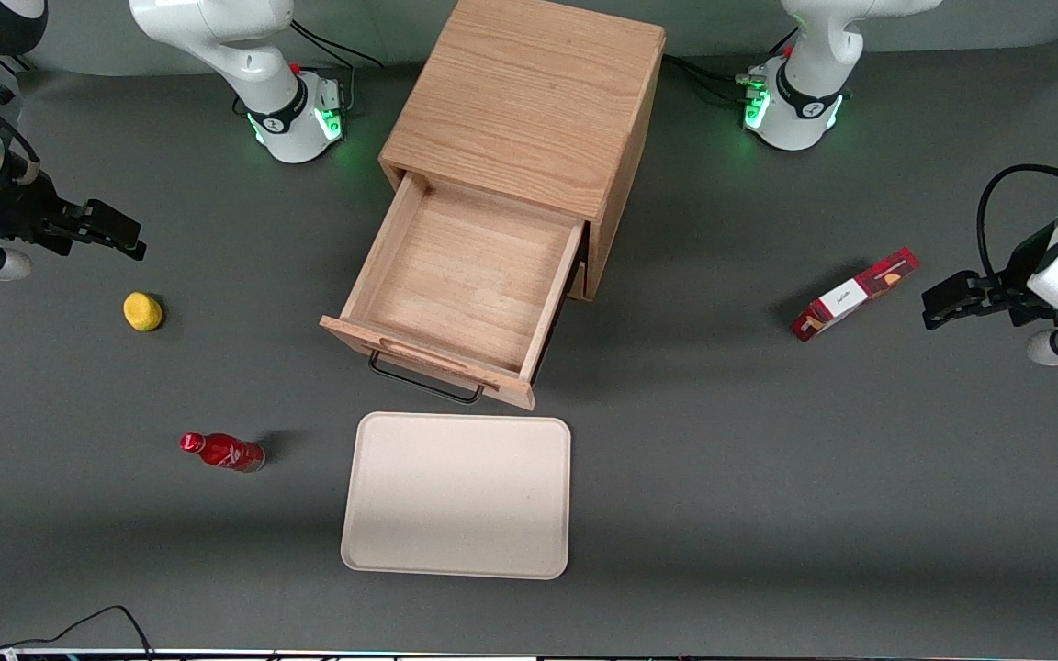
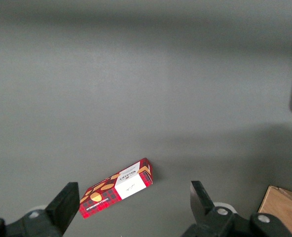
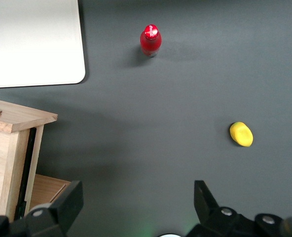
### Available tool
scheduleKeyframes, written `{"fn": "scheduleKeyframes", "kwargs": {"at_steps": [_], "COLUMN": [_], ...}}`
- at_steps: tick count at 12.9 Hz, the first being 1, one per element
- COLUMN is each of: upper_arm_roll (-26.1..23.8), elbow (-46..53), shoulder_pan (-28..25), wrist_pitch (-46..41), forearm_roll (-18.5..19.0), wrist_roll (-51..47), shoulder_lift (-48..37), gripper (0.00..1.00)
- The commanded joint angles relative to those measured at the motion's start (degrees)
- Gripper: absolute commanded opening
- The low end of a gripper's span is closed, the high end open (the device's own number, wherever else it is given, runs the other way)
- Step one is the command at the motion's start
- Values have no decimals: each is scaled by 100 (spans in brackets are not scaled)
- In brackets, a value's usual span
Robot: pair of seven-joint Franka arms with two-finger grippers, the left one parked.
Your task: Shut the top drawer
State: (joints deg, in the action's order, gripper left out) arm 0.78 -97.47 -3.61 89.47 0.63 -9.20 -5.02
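The top drawer (image 1: 469,275) of the light oak cabinet (image 1: 529,92) is pulled far out and is empty inside. Its black wire handle (image 1: 423,378) faces the front camera. A corner of the drawer's wood (image 3: 18,121) shows in the right wrist view. My gripper (image 1: 120,234) hangs over the table toward the working arm's end, well apart from the drawer. It (image 3: 136,197) is open, with nothing but bare table between the fingers.
A beige tray (image 1: 455,496) lies just in front of the drawer, nearer the front camera. A yellow lemon-like object (image 1: 142,311) and a standing red bottle (image 1: 221,452) sit near my gripper. A red box (image 1: 853,295) lies toward the parked arm's end.
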Motion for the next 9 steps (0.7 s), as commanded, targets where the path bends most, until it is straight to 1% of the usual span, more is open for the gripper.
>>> {"fn": "scheduleKeyframes", "kwargs": {"at_steps": [1, 5, 6, 9], "upper_arm_roll": [9, 18, 18, 1], "elbow": [158, 395, 386, 491], "shoulder_pan": [-25, 45, 36, 36], "wrist_pitch": [-132, -132, -140, -158], "forearm_roll": [52, -1, 42, 52], "wrist_roll": [155, 59, -37, 462], "shoulder_lift": [97, 264, 230, 54], "gripper": [100, 100, 100, 100]}}
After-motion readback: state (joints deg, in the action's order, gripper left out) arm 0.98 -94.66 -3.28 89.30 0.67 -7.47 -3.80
